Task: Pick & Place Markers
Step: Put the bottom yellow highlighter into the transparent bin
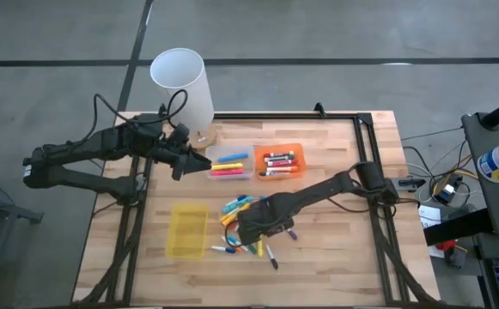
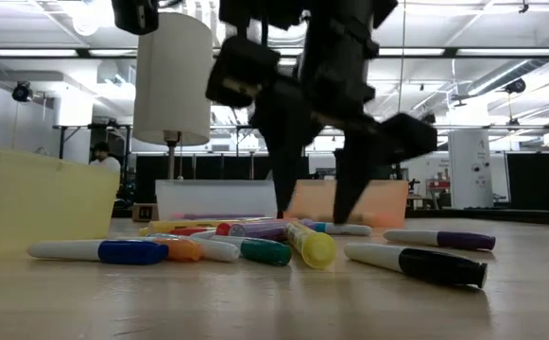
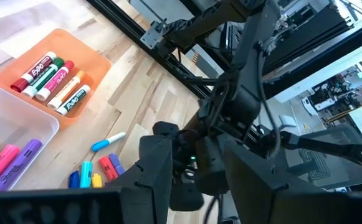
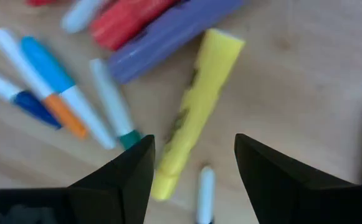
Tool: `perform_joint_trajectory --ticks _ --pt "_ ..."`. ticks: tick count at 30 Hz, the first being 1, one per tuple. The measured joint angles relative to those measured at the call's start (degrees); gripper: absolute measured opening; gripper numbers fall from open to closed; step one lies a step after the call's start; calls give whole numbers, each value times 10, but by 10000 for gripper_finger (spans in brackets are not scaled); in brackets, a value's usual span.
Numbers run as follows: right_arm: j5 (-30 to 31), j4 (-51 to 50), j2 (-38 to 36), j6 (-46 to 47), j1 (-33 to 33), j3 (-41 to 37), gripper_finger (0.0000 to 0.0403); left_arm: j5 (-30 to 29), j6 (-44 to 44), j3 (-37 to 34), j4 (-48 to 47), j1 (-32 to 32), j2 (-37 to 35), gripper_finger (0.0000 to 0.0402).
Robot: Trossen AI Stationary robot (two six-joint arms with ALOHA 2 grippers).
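Right pincer [image 4: 193, 165] hangs spread and empty over the yellow marker [image 4: 190, 112]: light, rigid, slick plastic; best pinched across its mid-barrel. Left pincer [image 1: 199, 163] waits, spread.

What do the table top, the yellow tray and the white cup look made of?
Table: pale wood planks with visible grain and joints, matte. Yellow tray: translucent plastic, since the wood shows through it. White cup: smooth and opaque, probably plastic or paper; the look leaves it open.

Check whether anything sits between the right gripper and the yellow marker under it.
Nothing visible does. The right gripper hangs open directly over the yellow marker, one finger on each side. A purple marker lies against its far end.
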Motion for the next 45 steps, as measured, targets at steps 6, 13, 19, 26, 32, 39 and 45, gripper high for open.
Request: perform_joint_trajectory --ticks 6,13,19,26,32,39,45 --pt "2 19 16 -23 0 -14 214 0 -1 0 0 0 0 138" --pt "1 14 24 -52 0 -12 177 0 -1 0 -1 0 0 138" --pt "2 -7 24 -94 -1 -12 97 0 -1 0 -1 0 0 138" --pt "-4 -16 24 -153 -9 -11 48 0 0 0 -1 0 0 138" --pt "6 -28 14 -187 -11 33 48 0 -1 0 7 0 -1 138" --pt "61 -52 -19 -237 -12 144 48 0 2 0 41 0 -9 138" --pt "129 -69 -23 -302 -22 262 48 0 3 0 80 0 -16 138"
